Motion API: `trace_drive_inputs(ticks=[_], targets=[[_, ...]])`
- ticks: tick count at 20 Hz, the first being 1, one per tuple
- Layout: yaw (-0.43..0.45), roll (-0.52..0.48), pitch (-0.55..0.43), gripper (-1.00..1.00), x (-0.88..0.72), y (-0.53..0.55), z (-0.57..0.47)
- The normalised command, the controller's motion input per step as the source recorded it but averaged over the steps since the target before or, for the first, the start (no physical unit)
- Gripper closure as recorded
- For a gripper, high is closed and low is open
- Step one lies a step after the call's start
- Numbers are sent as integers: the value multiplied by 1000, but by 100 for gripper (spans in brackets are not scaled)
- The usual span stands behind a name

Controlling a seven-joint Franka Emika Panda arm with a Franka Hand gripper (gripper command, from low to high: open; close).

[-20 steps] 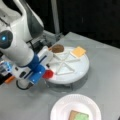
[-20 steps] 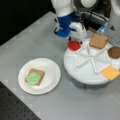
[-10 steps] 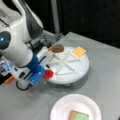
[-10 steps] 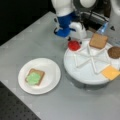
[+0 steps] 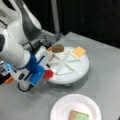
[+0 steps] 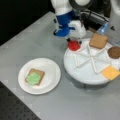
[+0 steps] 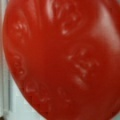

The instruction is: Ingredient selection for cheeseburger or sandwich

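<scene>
Two layers of the sandwich [image 6: 35, 77] are already in place: a brown toast square with a green lettuce piece [image 6: 33, 78] on top, lying on the white paper plate [image 6: 51, 75] at a front view's lower left and, cut by the frame edge, at a front view's bottom [image 5: 78, 116]. The third piece, the red tomato disc [image 6: 74, 45], is not on that stack yet. It sits at the tip of the gripper [image 6: 74, 41], at the rim of the white divided tray [image 6: 82, 73], well apart from the paper plate. The wrist view is filled almost wholly by the tomato disc [image 7: 62, 57], which is close under the camera, but the claw is open, not holding it.

On the divided tray remain a second toast square [image 6: 98, 40], a brown round patty [image 6: 114, 52] and the yellow cheese square [image 6: 110, 72], each in its own compartment. Judged from this, the sandwich is partly built, with tomato and any top toast not yet added.

Whether the tomato disc is lying in the tray or resting on its rim cannot be told. The fingers themselves are partly hidden by the disc and the blue-and-white wrist housing [image 5: 33, 71]. An orange thing [image 5: 8, 80] at a front view's left edge is too hidden to name.
</scene>
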Motion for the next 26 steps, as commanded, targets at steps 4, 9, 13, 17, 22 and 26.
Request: trace_drive_inputs(ticks=[4, 9, 13, 17, 22, 26], targets=[[61, 313, 16, -100, 45, -215, 52], [55, 265, 25, -100, 190, -140, 55], [47, 321, -12, -100, 235, -100, 19], [80, 381, -67, -100, 237, -143, -3], [112, 358, -54, -100, 259, -226, -17], [98, 282, 20, -100, 307, -264, -37]])
